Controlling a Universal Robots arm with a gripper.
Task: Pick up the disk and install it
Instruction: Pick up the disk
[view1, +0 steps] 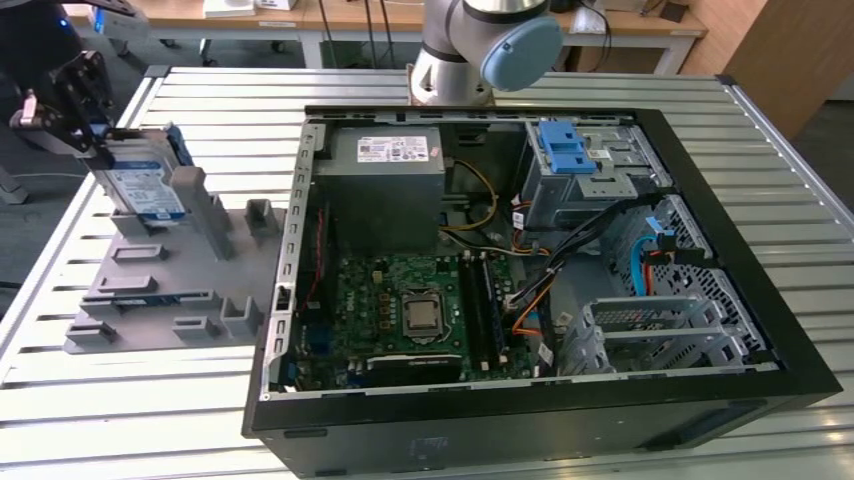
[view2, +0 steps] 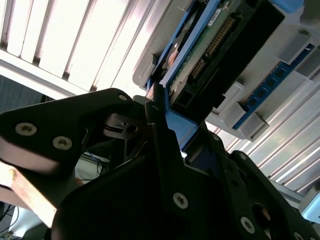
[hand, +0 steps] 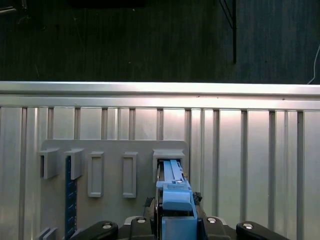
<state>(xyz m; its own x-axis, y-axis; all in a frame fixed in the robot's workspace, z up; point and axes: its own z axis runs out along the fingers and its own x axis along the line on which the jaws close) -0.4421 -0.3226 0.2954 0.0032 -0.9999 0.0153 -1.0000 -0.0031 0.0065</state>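
The disk (view1: 144, 186), a silver drive with a white-and-blue label in a blue carrier frame, stands upright on edge in a slot of the grey holder plate (view1: 174, 275) at the exterior view's left. My black gripper (view1: 91, 135) is at the disk's upper edge, shut on its blue carrier. In the first wrist view the blue carrier (hand: 173, 187) runs between my fingers (hand: 145, 220) down into the slot, with the gripper (hand: 175, 220) around it. In the second wrist view a finger (view2: 159, 125) presses against the disk's blue edge (view2: 172, 55).
An open computer case (view1: 747, 300) lies on the slatted metal table (view1: 120, 420) beside the plate, with a motherboard (view1: 414, 305), a grey power-supply box (view1: 380, 190) and a metal drive cage with blue latches (view1: 587, 160). A blue stick (hand: 71, 200) sits in another slot.
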